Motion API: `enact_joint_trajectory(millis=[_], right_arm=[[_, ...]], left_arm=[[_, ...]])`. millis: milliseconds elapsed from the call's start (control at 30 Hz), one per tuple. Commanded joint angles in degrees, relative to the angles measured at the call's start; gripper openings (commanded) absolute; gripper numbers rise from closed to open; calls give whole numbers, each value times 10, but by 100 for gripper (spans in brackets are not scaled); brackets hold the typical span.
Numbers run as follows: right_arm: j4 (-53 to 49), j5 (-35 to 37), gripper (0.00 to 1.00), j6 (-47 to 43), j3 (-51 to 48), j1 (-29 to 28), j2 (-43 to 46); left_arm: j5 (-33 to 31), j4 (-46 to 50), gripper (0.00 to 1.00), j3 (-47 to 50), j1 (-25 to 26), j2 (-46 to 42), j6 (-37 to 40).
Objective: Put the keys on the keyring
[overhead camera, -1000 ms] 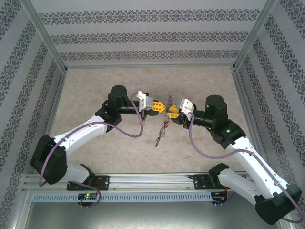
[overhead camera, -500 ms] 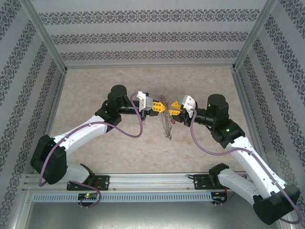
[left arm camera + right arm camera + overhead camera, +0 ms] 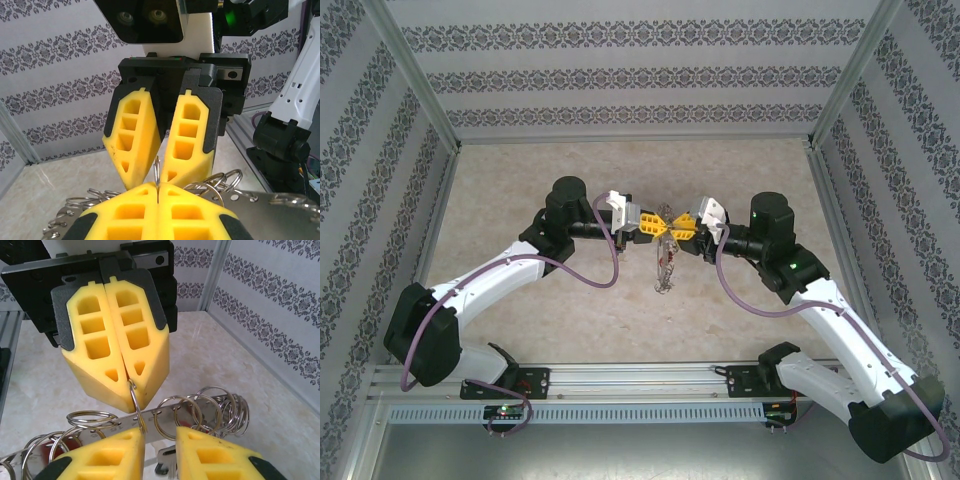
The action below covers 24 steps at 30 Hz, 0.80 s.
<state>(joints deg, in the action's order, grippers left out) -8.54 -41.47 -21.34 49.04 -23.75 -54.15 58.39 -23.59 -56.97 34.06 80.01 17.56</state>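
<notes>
— Two grippers are seen tip to tip above the pale marbled table [image 3: 510,180]. How is each one set?

— The left gripper [image 3: 662,224] is clamped tight on one thin wire loop of the keyring [image 3: 150,416], a silvery-grey metal strip fringed with many small split rings. The right gripper [image 3: 160,436] is held with its yellow jaws a little apart, and the strip lies just beyond the gap. Whether anything is pinched there cannot be told.

— And where is the keyring kept?

— It is held clear of the table between the two grippers, and its loops hang below them in a bundle.

— Are the keys accounted for?

— A patch of red is glimpsed behind the loops in the right wrist view. It is taken to be the small red plastic-headed keys [image 3: 52,454]. Whether they are threaded on cannot be told.

— How much is judged done?

— The keyring is raised and braced. The threading itself is judged to be in hand, and nothing shows it finished.
</notes>
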Motion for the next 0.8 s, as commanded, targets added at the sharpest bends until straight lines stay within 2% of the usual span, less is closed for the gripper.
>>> enact_joint_trajectory(millis=[0, 200, 300, 433, 500, 600, 633, 700, 767], right_arm=[[-2, -22, 21, -9, 20, 2, 3], [-5, -28, 19, -15, 21, 2, 7], [-7, -27, 23, -20, 18, 2, 14], [-11, -24, 23, -23, 16, 2, 25], [-16, -28, 15, -24, 19, 1, 24], [-25, -42, 11, -25, 27, 1, 17], [-27, -42, 11, -26, 27, 1, 15], [-29, -38, 21, -29, 25, -2, 13], [-29, -36, 24, -32, 22, -3, 12]], left_arm=[[26, 1, 0, -26, -2, 5, 16], [26, 22, 0, -33, -2, 12, 32], [24, 34, 0, -34, -2, 13, 41], [23, 46, 0, -35, -2, 14, 46], [27, 53, 0, -38, -2, 15, 47], [27, 51, 0, -39, -2, 14, 45], [26, 51, 0, -39, -2, 12, 45], [25, 50, 0, -39, -2, 10, 45], [26, 49, 0, -39, -2, 9, 44]])
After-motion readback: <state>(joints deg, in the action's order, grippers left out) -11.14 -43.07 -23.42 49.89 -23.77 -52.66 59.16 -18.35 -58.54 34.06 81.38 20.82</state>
